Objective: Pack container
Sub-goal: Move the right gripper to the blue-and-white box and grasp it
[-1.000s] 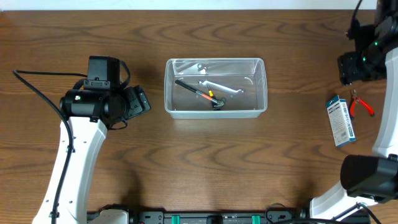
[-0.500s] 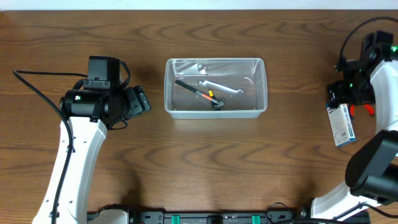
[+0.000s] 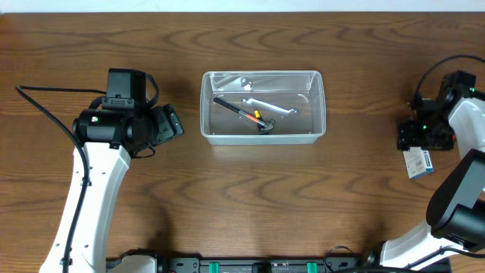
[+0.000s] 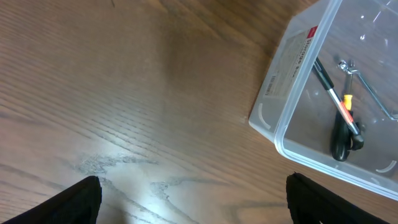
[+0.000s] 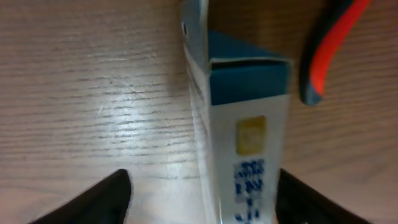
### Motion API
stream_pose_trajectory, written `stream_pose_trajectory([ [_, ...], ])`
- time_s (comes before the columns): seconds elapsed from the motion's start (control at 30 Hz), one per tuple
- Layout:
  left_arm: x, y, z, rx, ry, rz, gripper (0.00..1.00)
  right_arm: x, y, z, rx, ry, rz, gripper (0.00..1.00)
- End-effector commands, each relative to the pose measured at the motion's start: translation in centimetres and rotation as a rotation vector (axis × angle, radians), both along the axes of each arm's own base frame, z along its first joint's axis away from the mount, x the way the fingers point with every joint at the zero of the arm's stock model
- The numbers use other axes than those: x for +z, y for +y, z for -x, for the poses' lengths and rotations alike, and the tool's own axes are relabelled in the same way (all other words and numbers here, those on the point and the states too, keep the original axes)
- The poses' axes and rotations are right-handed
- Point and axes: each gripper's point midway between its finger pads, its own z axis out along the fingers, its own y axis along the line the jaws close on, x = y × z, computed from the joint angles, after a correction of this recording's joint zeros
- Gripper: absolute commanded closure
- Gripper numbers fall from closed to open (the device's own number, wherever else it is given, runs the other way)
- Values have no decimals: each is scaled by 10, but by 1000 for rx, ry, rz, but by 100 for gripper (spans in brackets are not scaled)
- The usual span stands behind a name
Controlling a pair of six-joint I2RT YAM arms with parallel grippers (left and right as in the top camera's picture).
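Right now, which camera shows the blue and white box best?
The right wrist view: the blue and white box fills the middle of the frame, close up. Overhead, only its near end shows, small, with the rest hidden under the robot's wrist. The left wrist view misses it.

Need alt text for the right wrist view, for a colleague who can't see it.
A blue-and-white box lies on the wooden table between the open fingers of the right gripper, which show dark and blurred at the bottom edge. At top right, red-handled pliers lie beside the box.
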Motion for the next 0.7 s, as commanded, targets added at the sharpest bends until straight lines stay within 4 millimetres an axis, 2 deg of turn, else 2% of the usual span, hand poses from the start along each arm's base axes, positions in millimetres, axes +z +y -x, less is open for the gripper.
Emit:
stream_pose_trajectory([
  [0.0, -4, 2, 1, -13, 11, -19, 13, -7, 0, 3, -27, -5, -18, 36],
  [0.27, -4, 2, 1, -13, 11, -19, 13, -22, -1, 4, -79, -28, -11, 39],
  [0.33, -4, 2, 1, -13, 11, -18, 13, -22, -1, 4, -79, -29, -10, 48],
  [0.4, -4, 2, 1, -13, 11, -19, 13, -22, -1, 5, -80, -28, -11, 64],
  [0.47, -4, 2, 1, -13, 11, -19, 13, -22, 0, 4, -82, -32, -17, 77],
  [0.67, -4, 2, 1, -13, 11, -18, 13, -12, 5, -8, -114, -69, -63, 87],
])
